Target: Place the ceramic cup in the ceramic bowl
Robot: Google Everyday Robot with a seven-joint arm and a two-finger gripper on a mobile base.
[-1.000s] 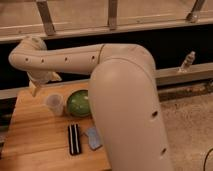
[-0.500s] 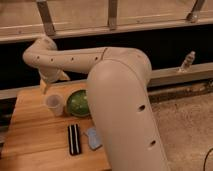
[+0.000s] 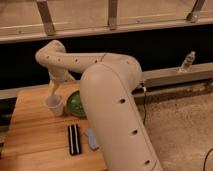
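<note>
Since the earlier frame, the arm (image 3: 107, 100) has swung its elbow toward picture-right, bringing the gripper (image 3: 54, 91) down directly over the ceramic cup (image 3: 54, 106). On the wooden table (image 3: 35, 140), the green-glazed ceramic bowl (image 3: 75, 102) sits just beside the cup, partly hidden by the arm. Jaws stand fully wide and hold nothing.

Risk: an off-centre descent may land a finger on the rim, tipping the cup or knocking it against the bowl.

Cup: off-white, handleless, upright, mouth facing up.
</note>
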